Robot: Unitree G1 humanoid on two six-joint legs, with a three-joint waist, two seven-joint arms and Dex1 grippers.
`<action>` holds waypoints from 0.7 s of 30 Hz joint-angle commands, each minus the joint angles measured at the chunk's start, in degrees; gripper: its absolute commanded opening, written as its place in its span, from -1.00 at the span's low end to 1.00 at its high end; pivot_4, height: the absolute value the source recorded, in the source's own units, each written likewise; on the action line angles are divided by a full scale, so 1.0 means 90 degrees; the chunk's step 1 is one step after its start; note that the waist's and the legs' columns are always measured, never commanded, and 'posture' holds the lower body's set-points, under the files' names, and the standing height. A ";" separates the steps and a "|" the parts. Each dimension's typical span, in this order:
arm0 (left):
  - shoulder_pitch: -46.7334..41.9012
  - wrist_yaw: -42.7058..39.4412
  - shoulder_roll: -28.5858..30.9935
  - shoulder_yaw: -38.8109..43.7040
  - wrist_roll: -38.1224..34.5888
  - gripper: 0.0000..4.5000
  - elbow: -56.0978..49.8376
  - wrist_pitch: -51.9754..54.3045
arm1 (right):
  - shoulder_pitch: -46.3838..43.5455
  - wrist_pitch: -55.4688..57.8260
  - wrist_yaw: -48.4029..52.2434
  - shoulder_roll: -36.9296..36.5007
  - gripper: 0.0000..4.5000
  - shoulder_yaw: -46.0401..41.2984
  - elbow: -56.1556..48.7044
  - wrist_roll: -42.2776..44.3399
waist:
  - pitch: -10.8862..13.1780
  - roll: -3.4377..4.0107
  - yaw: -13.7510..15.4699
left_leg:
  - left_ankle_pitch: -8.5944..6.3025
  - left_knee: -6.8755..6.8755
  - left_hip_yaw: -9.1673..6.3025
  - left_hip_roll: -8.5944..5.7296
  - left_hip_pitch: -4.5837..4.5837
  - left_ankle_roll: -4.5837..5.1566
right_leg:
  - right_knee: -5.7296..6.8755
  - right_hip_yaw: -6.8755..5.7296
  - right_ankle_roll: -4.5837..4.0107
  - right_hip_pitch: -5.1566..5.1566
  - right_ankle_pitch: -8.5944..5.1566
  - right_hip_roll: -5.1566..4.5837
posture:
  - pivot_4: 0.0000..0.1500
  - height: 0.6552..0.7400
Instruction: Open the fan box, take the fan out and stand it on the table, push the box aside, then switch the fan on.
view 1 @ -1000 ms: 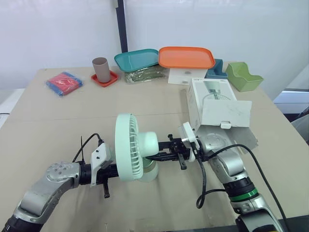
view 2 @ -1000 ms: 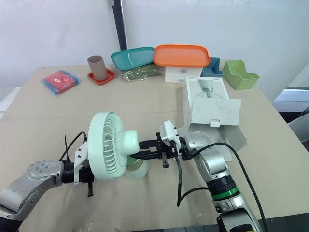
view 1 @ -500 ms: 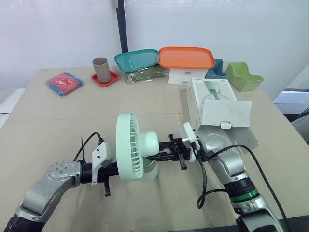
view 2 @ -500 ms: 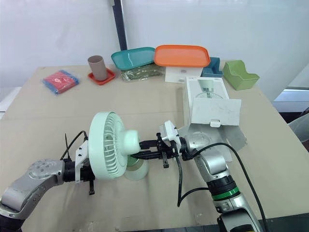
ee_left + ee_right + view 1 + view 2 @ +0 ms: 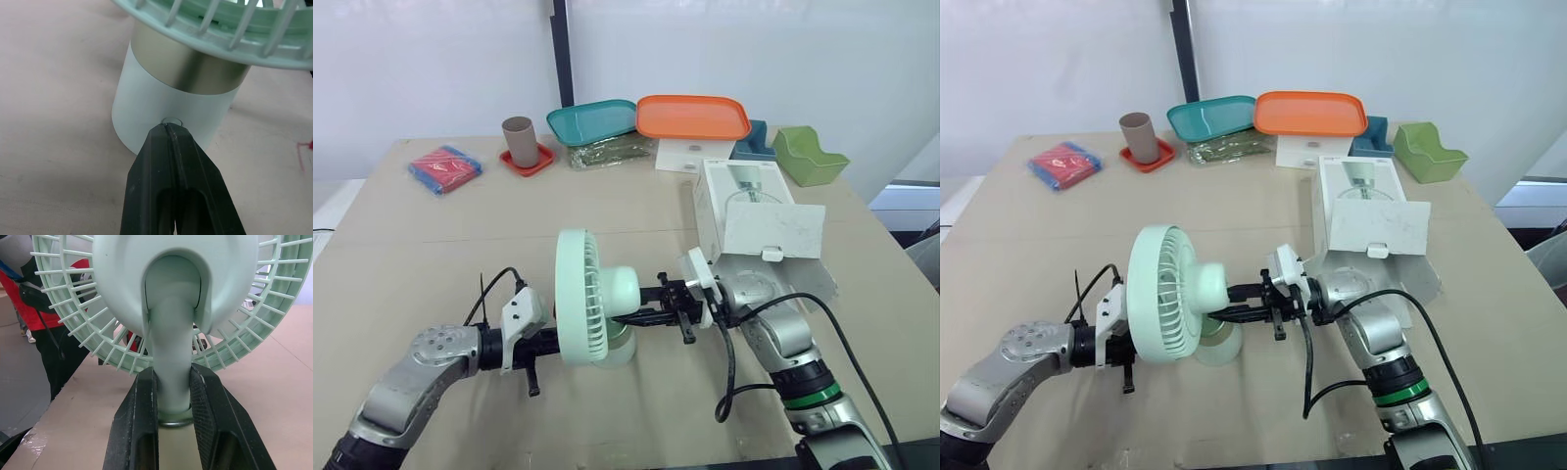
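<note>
On the tan desk [image 5: 431, 245], while the right tool [image 5: 173, 377] clamps the fan [image 5: 582, 308] by its neck, the closed left tool [image 5: 168, 132] should push squarely into the base button [image 5: 171, 120].

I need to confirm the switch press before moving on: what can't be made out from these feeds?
fan blades: behind the grille, head and right wrist views; spinning or not unclear.
left gripper tips: behind the fan's head, head views.
button: shut tips partly cover it, left wrist view; pressed or not unclear.
fan box inside: behind its flap, head views.
</note>
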 commanded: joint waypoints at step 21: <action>-0.0050 0.0002 -0.0089 -0.0060 -0.0059 -0.96 -0.0250 -0.0078 | 0.0073 -0.0120 -0.0003 -0.0053 -0.85 -0.0015 -0.0130 -0.0005 | 0.0000 0.0001 0.0004 | 0.0000 0.0000 -0.0002 -0.0001 0.0000 0.0000 | 0.0000 -0.0001 0.0001 0.0002 0.0000 0.0000 | 1.00 1.00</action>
